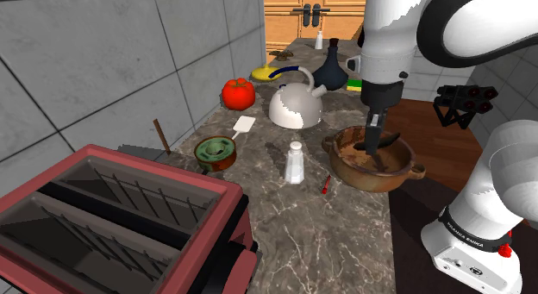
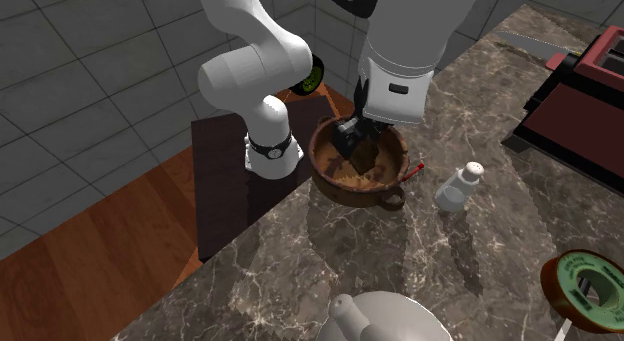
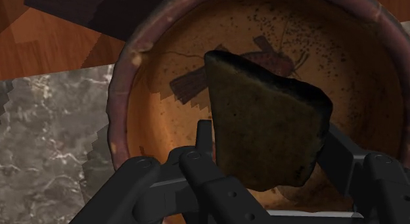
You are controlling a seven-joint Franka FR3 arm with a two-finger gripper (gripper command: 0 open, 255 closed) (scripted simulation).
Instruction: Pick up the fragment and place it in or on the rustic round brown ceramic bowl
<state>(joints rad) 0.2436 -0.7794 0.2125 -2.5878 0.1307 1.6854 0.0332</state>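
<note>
Claw (image 1: 375,151), in the shoulder view, hangs upright inside the rim of the brown bowl (image 1: 405,175) on the marble counter (image 1: 284,223), well apart from the white shaker (image 1: 295,163). From the second exterior view it sits low over the bowl's middle. The wrist view adds what neither shows: both fingers (image 3: 205,134) clenched on the dark wedge-shaped fragment (image 3: 256,91), lying crosswise to the claw, its broad face toward the wrist camera; contact cannot be told, and release appears to be the step due.
</note>
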